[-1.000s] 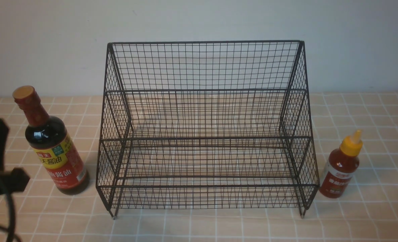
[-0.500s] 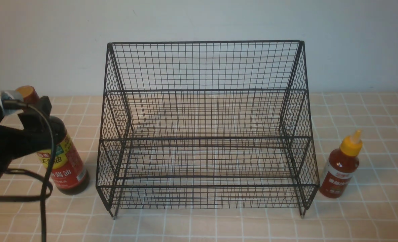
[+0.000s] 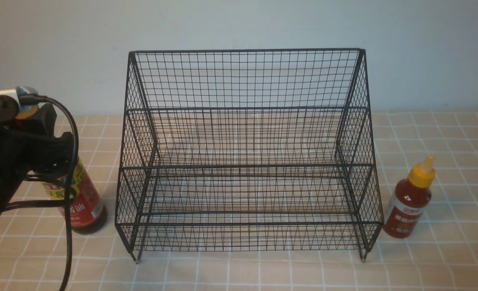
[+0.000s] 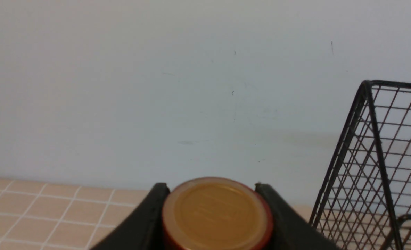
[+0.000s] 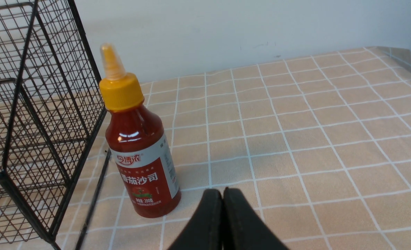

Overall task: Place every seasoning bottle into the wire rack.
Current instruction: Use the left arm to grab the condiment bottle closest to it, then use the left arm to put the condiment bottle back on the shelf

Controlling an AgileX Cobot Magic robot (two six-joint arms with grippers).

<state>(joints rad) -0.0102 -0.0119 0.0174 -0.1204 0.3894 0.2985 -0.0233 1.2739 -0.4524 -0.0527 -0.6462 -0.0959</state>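
Black left tool (image 4: 210,186) pinches soy-sauce bottle (image 4: 216,212) | right tool (image 5: 222,194) pressed together

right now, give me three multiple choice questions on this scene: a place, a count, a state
1. Where is the small red bottle relative to the rack?
A) inside it
B) on the table to its right
C) to its left

2. How many bottles are in the rack?
A) none
B) one
C) two

3. The right gripper is:
A) wide open
B) shut on a bottle
C) shut, empty

1 B: it stands past the rack's right side.
2 A: both shelves are bare; the soy sauce bottle stands left of it.
3 C: its fingers press together around nothing.
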